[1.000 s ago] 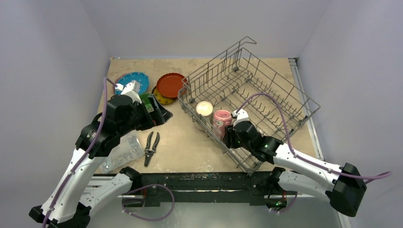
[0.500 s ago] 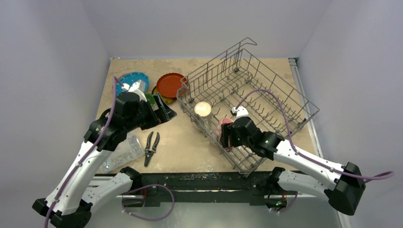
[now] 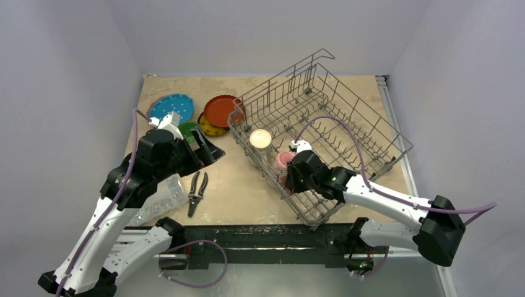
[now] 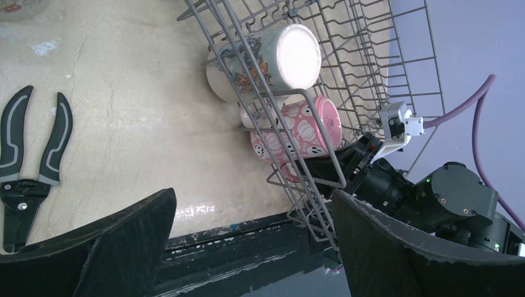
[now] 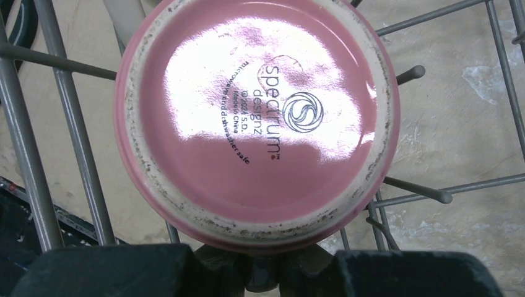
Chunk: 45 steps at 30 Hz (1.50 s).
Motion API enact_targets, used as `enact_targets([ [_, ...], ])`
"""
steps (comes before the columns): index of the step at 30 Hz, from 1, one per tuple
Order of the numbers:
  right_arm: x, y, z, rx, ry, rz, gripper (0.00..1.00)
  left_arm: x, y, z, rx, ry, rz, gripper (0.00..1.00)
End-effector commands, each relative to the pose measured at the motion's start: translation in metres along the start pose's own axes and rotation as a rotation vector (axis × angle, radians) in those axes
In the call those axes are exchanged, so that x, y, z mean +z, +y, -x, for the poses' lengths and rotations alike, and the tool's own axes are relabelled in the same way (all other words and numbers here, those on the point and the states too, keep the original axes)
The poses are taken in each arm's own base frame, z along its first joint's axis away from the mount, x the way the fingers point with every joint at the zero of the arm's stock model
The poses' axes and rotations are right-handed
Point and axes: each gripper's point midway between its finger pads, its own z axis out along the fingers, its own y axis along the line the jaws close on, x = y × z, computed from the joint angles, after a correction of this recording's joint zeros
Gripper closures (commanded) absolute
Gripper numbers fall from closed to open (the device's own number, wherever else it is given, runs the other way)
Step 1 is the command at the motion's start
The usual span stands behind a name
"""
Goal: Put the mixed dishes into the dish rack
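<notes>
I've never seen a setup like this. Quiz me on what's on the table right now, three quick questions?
1. True or false: the pliers lie inside the dish rack.
2. How many mugs sit in the rack? A) one B) two C) four
3. Fill the gap: the left gripper has its jaws ____.

Key
1. False. They lie on the table, outside the rack.
2. B. There is a cream mug and a pink mug.
3. Open.
</notes>
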Motion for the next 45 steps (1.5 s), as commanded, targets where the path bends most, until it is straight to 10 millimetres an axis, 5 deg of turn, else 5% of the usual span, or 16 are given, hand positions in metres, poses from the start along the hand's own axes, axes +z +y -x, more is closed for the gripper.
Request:
enact_targets([
  [1,-0.011,-0.004,0.040,0.020,-0.124,-0.064,1.00,-0.006,0.009,-0.001,-0.037,-0.025,0.027,0.05],
  [13,-0.017,-0.025,0.065,-0.001,-0.208,-0.214,1.00,-0.008,0.007,-0.003,-0.037,-0.016,0.017,0.05],
  [21,-0.036,-0.006,0.094,-0.055,-0.258,-0.229,1.00,0.001,0.002,-0.010,-0.026,0.040,-0.003,0.05],
  [34,0.006,0.012,0.074,0.018,-0.160,-0.205,1.00,0.004,0.005,-0.018,-0.014,0.069,-0.007,0.05],
  [41,-0.005,0.028,0.067,0.077,-0.144,-0.090,0.45,0.002,0.011,-0.022,-0.020,0.068,-0.002,0.05],
  [45,-0.016,0.035,0.062,0.104,-0.128,-0.029,0.40,0.001,0.013,-0.024,-0.025,0.068,-0.001,0.05],
])
